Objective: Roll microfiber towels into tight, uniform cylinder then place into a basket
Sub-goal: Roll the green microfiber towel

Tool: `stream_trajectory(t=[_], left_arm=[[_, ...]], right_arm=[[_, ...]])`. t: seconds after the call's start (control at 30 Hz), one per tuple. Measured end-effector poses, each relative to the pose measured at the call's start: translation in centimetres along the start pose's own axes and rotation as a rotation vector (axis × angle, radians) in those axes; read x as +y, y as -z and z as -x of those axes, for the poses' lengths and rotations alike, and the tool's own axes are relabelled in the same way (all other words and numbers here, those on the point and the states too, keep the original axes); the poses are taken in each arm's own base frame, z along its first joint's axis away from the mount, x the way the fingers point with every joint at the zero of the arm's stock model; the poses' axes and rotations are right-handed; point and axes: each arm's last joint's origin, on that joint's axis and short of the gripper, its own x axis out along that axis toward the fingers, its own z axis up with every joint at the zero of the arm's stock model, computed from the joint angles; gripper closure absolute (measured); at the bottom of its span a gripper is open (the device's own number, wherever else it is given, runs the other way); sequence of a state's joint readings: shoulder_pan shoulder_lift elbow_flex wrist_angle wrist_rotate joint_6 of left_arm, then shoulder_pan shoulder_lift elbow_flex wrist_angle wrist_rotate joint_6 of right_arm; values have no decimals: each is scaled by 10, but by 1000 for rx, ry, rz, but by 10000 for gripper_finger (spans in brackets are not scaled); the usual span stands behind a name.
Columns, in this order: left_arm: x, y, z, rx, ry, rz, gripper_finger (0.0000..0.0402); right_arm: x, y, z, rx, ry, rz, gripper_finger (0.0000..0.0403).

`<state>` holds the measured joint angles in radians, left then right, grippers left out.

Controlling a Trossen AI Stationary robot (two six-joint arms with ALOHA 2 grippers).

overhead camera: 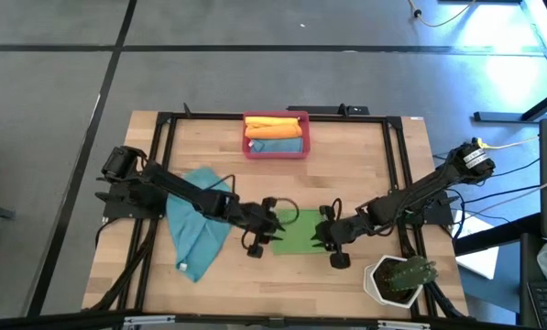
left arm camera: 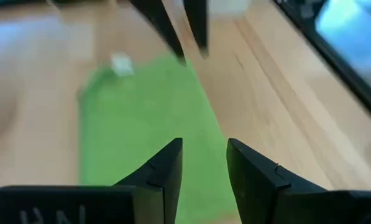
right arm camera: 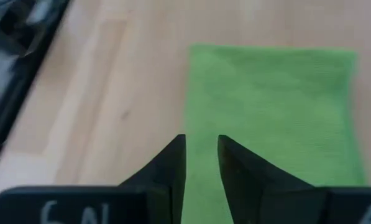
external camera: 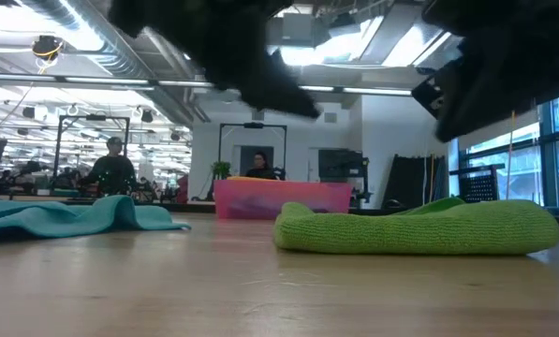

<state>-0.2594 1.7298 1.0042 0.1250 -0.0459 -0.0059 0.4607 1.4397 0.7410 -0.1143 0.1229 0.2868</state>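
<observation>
A loose teal towel [overhead camera: 196,226] lies at table left. Left gripper [overhead camera: 271,226], fingers slightly apart and holding nothing, sits over the left edge of the folded green towel [overhead camera: 299,231]. Right gripper [overhead camera: 321,235], fingers narrowly parted and empty, sits over its right edge. The basket [overhead camera: 276,149] stands well behind, holding rolled towels.

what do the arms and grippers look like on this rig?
Two dark, jointed arms. Left gripper and right gripper each have two black wedge-shaped fingers on a black bar carrying pale lettering. The right arm's elbow carries a white collar, with a yellow cable behind it.
</observation>
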Motion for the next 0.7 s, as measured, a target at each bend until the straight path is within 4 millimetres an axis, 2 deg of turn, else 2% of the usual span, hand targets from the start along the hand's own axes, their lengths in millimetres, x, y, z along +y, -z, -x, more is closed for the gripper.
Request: stream_trajectory(t=[0.17, 0.37, 0.53, 0.7], left_arm=[[-19, 7, -6, 26, 30, -48, 265], [-31, 29, -29, 88, 3, -100, 220], [-36, 42, -41, 121, -29, -146, 203], [-38, 44, -42, 129, -64, -204, 204]], right_arm=[[11, 5, 2, 22, -44, 12, 290], [25, 10, 2, 21, -26, 33, 227], [30, 21, -11, 55, 41, 65, 182], [32, 32, -25, 110, 92, 133, 170]])
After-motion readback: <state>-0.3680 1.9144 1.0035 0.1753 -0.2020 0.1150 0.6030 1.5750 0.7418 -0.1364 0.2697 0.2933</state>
